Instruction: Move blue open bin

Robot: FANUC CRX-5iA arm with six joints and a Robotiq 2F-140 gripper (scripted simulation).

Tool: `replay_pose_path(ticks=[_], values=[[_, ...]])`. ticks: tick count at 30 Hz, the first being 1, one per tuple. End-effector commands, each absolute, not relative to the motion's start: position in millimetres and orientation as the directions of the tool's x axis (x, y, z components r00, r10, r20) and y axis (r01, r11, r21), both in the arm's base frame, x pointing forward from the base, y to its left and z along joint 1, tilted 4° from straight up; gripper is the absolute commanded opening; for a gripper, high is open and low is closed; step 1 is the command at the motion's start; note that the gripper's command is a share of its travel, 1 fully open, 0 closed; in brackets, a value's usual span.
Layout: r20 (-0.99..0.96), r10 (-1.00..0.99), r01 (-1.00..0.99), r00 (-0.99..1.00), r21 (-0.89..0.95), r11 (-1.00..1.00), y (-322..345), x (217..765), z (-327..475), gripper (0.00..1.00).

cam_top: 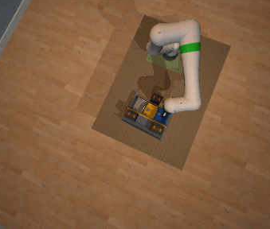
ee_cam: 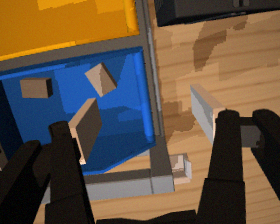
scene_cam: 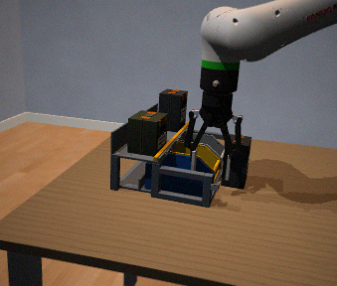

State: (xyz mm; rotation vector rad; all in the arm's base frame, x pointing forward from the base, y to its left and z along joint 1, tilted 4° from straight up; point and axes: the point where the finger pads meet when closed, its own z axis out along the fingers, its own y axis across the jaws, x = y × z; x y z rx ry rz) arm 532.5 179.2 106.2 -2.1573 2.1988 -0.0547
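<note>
Inside, blue bin [ee_cam: 75, 110] holds 2 parts; gripper [ee_cam: 146, 153] fingers half-spread, grasping nothing.
</note>
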Motion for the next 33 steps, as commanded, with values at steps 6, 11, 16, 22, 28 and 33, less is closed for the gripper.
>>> replay_pose_path(ticks=[6,11,16,22,28,33], values=[[-0.019,-1.0,-0.997,-0.018,-0.068,0.02,179.2,532.5,107.0,0.57],[-0.019,-1.0,-0.997,-0.018,-0.068,0.02,179.2,532.5,107.0,0.57],[-0.019,-1.0,-0.997,-0.018,-0.068,0.02,179.2,532.4,109.5,0.57],[-0.019,-1.0,-0.997,-0.018,-0.068,0.02,179.2,532.4,109.5,0.57],[-0.019,-1.0,-0.997,-0.018,-0.068,0.02,179.2,532.4,109.5,0.57],[-0.019,-1.0,-0.997,-0.018,-0.068,0.02,179.1,532.3,110.7,0.57]])
